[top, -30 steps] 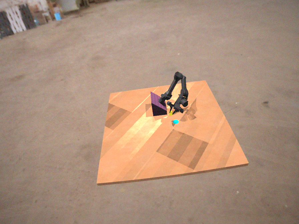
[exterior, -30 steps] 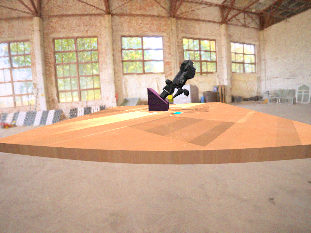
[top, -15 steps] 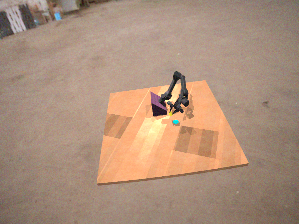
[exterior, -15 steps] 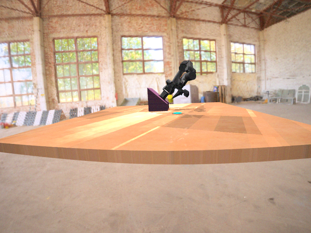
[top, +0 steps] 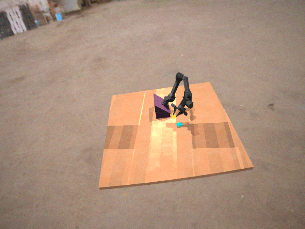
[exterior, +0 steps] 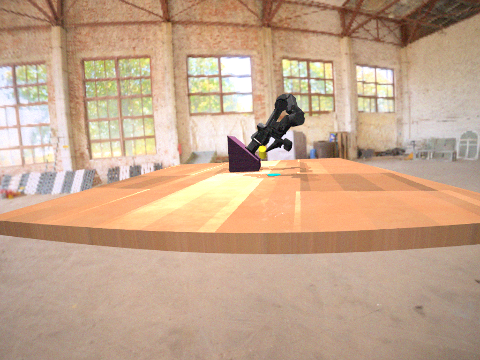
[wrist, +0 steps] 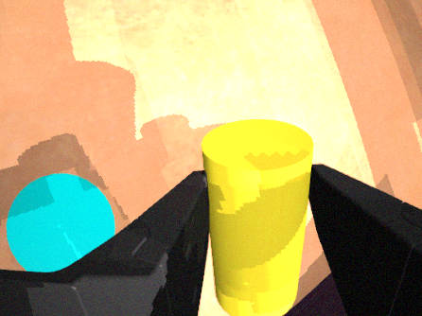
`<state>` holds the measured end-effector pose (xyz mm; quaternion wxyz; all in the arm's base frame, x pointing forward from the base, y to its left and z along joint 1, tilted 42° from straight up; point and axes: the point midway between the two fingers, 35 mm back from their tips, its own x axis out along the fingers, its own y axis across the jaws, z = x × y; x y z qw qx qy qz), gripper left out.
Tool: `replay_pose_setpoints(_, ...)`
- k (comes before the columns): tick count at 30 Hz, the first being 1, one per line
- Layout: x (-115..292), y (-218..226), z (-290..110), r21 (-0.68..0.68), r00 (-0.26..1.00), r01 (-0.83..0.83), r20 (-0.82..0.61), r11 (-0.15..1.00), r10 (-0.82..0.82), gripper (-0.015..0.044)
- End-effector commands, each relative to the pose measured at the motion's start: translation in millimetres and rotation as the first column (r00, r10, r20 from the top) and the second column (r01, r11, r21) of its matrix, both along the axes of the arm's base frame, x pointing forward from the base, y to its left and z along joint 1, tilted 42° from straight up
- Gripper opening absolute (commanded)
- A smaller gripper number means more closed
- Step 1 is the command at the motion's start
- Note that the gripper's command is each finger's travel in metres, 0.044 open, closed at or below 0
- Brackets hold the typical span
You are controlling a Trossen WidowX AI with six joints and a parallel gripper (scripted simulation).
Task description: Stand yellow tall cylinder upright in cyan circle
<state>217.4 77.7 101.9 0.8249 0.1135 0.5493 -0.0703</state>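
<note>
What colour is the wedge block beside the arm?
Dark purple wedge; clearest in the exterior view.

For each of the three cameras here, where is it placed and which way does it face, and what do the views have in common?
Top: high above, tilted down on the wooden board; the whole arm shows, beside the purple wedge.
Exterior: low, near floor level, looking across the board toward the windowed brick wall; the arm shows from the side.
Wrist: on the gripper, looking along both black fingers at the board.
Shared: all three show the yellow cylinder clamped in the gripper and the cyan circle beside it, still uncovered.
</note>
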Motion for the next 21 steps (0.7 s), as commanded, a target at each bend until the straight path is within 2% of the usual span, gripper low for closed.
replay_pose_setpoints(1, -0.5, -1.3, -0.8, -0.010, 1.000, 0.016, 0.025, 1.000, -0.016, 0.0105)
replay_pose_setpoints(21, 1.3, 0.2, 2.9, -0.027, 0.987, 0.066, 0.151, 0.997, -0.061, 0.0105)
